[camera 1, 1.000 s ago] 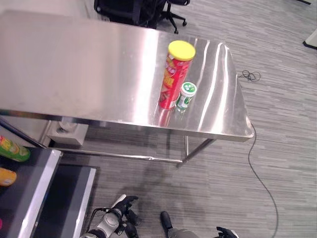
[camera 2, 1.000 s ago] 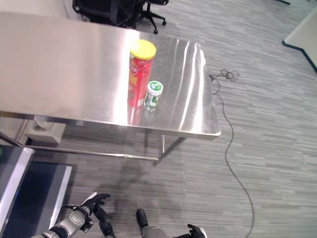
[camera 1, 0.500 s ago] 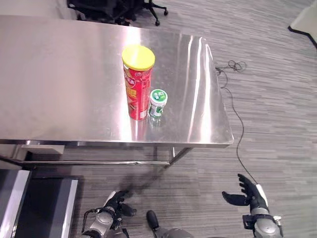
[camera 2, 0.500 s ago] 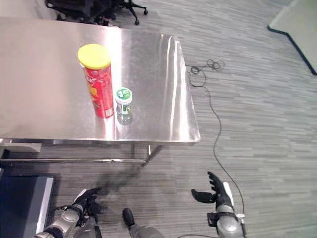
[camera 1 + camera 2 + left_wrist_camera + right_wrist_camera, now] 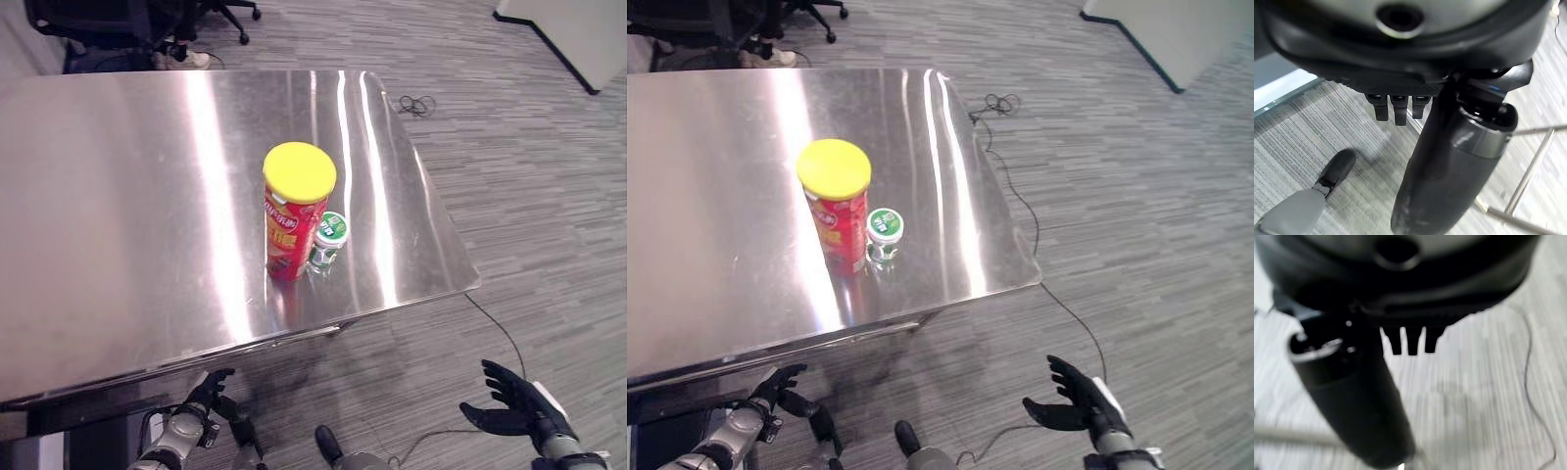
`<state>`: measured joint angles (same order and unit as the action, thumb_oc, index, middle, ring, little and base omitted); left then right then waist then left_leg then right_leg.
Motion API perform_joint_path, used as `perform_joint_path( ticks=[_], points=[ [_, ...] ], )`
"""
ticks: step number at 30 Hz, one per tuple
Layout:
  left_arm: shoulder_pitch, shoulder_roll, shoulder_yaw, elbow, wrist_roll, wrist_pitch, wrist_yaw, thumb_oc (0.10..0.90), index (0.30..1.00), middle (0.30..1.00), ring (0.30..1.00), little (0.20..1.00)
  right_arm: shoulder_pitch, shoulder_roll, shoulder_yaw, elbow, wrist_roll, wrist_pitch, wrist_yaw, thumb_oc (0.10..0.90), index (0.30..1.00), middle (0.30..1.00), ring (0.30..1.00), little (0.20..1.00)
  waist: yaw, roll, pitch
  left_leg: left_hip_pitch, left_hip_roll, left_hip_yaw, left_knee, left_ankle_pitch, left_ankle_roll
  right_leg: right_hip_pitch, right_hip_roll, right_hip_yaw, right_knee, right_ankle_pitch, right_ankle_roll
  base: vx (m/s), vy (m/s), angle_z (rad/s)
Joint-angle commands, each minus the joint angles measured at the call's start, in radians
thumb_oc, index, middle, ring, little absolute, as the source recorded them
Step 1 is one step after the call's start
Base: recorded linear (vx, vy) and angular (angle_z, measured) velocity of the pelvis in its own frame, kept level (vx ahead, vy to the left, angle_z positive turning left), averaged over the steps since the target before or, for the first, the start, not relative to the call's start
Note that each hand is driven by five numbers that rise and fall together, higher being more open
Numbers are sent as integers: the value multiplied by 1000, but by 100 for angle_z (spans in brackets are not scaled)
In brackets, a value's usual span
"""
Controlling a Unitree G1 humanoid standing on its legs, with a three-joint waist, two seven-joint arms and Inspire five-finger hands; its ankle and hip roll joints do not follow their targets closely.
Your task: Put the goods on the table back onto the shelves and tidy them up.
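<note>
Canister [image 5: 294,220] and jar [image 5: 328,240] touching on table [image 5: 118,225].

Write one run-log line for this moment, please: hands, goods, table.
left hand: open, low, empty | right hand: open, low, empty | red canister upright beside small green-lidded jar | both on steel table

One red canister [image 5: 292,223], one green-lidded jar [image 5: 328,240]

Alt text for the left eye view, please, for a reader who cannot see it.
A red snack can with a yellow lid stands beside a small green-capped bottle on a steel table. Both robot hands, left and right, hang open below its front edge.
</note>
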<state>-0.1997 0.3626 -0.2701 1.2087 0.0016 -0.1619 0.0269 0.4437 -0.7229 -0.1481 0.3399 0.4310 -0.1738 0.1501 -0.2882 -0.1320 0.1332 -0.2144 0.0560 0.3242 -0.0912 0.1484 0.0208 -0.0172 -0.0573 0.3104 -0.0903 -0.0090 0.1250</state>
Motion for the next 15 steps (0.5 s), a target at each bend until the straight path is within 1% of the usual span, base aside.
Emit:
perform_joint_path(
  ticks=[1,2,3,4,7,9,11,12,13,15],
  points=[
    [4,-44,44,36,-10,-53,-20,800,900,900,900,900,6,-129,-322,-127,181,-113,-7,800,900,900,900,900,8,11,-101,24,109,36,4,-49,-129,-134,76,16,43,17,36,77,51,-38],
    [16,-61,55,36,-8,-57,-21,800,900,900,900,900,-16,-123,-411,-195,194,-145,-26,800,900,900,900,900,3,11,-110,23,108,37,4,-56,-124,-141,71,16,37,24,39,76,38,-38],
    [19,-82,52,31,-1,-60,-21,800,900,900,900,900,-71,-138,-497,-335,204,-201,-42,800,900,900,900,900,9,11,-118,17,104,34,4,-64,-117,-148,69,11,29,30,39,62,27,-25],
    [19,-83,52,32,-1,-60,-21,800,900,900,900,900,-69,-137,-499,-337,204,-199,-42,800,900,900,900,900,10,11,-118,17,104,34,4,-64,-117,-148,69,10,29,30,39,42,12,-5],
    [14,-103,38,28,2,-57,-23,800,900,900,900,900,-138,-154,-535,-465,209,-236,-58,800,900,900,900,900,28,14,-125,11,100,25,4,-70,-114,-150,65,0,19,34,38,38,-9,-2],
    [11,-114,28,23,3,-56,-17,800,900,900,900,900,-186,-138,-546,-524,184,-258,-91,800,900,900,900,900,43,19,-124,8,98,15,5,-72,-111,-149,63,-8,16,32,36,37,-9,5],
    [-3,-126,14,25,7,-51,-10,800,900,900,900,900,-270,-137,-506,-542,135,-272,-149,800,900,900,900,900,66,23,-122,7,95,3,6,-73,-109,-144,59,-18,14,28,34,31,-12,18],
    [-8,-127,7,25,8,-48,-5,800,900,900,900,900,-294,-148,-480,-558,134,-271,-152,800,900,900,900,900,77,23,-120,8,94,-1,6,-72,-109,-143,59,-22,14,27,33,14,-13,22],
    [-9,-127,8,25,8,-48,-5,800,900,900,900,900,-297,-149,-477,-557,133,-270,-153,800,900,900,900,900,75,23,-119,8,94,-1,6,-72,-109,-142,59,-22,14,27,33,14,-15,18],
    [-26,-136,-10,30,3,-46,4,800,900,900,900,900,-341,-207,-395,-590,141,-259,-125,800,900,900,900,900,100,25,-114,11,92,-13,4,-67,-111,-138,61,-32,13,23,29,9,-24,12]
  ],
)
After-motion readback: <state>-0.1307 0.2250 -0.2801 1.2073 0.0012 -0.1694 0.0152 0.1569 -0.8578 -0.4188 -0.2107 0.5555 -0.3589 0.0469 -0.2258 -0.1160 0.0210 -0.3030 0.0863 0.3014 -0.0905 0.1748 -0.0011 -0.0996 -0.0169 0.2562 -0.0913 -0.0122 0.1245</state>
